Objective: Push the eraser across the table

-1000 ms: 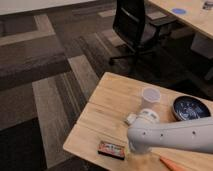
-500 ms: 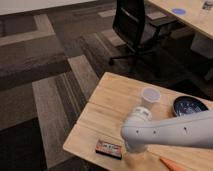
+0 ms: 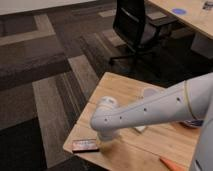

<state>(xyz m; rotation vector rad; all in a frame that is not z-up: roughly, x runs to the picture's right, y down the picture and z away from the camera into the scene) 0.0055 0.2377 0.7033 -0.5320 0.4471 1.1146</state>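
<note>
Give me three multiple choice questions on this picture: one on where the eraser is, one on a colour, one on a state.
1. Where is the eraser?
A. Over the near edge of the table
B. On the carpet
C. On the far desk

2. What colour is the office chair?
A. White
B. Black
C. Red

3. How is the eraser placed?
A. Lifted off the table
B. Standing on end
C. Lying flat on the table

Answers:
1 A: it is held over the wooden top's near edge, with the pincer pointing down just beside it, on the picture's right.
2 B: the seat and back are black.
3 A: its orange-red label faces up and the gripper holds it up off the wood.
</note>
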